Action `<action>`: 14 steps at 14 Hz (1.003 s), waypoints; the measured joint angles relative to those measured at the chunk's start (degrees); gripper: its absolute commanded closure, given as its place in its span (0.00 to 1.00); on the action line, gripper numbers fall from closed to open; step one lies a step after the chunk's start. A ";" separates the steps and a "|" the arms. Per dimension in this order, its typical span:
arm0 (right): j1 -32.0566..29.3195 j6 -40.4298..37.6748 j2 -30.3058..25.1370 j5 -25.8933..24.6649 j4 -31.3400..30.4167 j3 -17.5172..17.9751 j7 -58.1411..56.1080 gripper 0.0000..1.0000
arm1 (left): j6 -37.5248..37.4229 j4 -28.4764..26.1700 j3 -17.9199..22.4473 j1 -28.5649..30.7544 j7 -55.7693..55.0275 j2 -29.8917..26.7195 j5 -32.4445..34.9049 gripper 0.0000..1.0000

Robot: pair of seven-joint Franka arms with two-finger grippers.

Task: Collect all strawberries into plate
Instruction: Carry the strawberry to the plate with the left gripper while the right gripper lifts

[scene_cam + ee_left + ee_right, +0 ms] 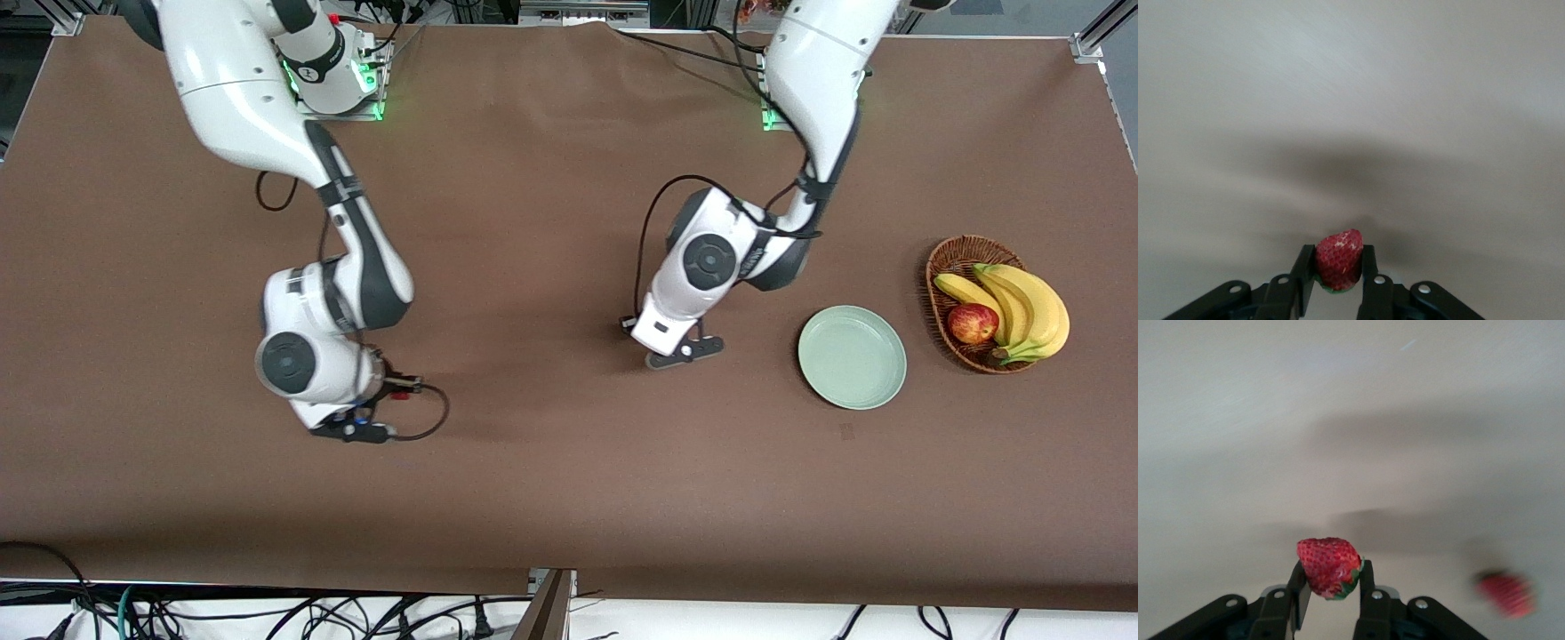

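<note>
My left gripper (1338,252) is shut on a red strawberry (1339,261) with a green cap and holds it above the bare brown table. In the front view the left gripper (681,350) is over the table, beside the pale mint-green plate (852,357), toward the right arm's end from it. My right gripper (1331,568) is shut on a second strawberry (1328,565). In the front view it (354,430) is over the table near the right arm's end. A third strawberry (1506,594) lies blurred on the table near it. The plate holds nothing.
A brown wicker basket (944,267) with bananas (1022,307) and a red-yellow apple (972,323) stands beside the plate, toward the left arm's end. The brown tablecloth (551,462) covers the table to its front edge.
</note>
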 measured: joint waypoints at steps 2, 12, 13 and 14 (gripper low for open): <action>4.66 3.42 0.03 0.03 -0.02 0.17 10.97 0.81 | -7.74 0.12 0.10 4.82 5.66 -4.36 0.05 0.92; 24.53 25.28 3.99 0.03 0.76 0.28 37.58 0.79 | -13.25 -5.09 0.35 27.66 45.32 -7.94 0.61 0.92; 25.68 25.40 4.89 0.03 1.85 0.27 37.60 0.79 | -9.63 -7.45 0.33 29.03 48.21 -7.80 0.62 0.91; 26.58 25.46 5.89 0.03 3.02 0.27 37.64 0.79 | -4.62 -10.60 0.25 29.65 49.91 -7.61 0.62 0.87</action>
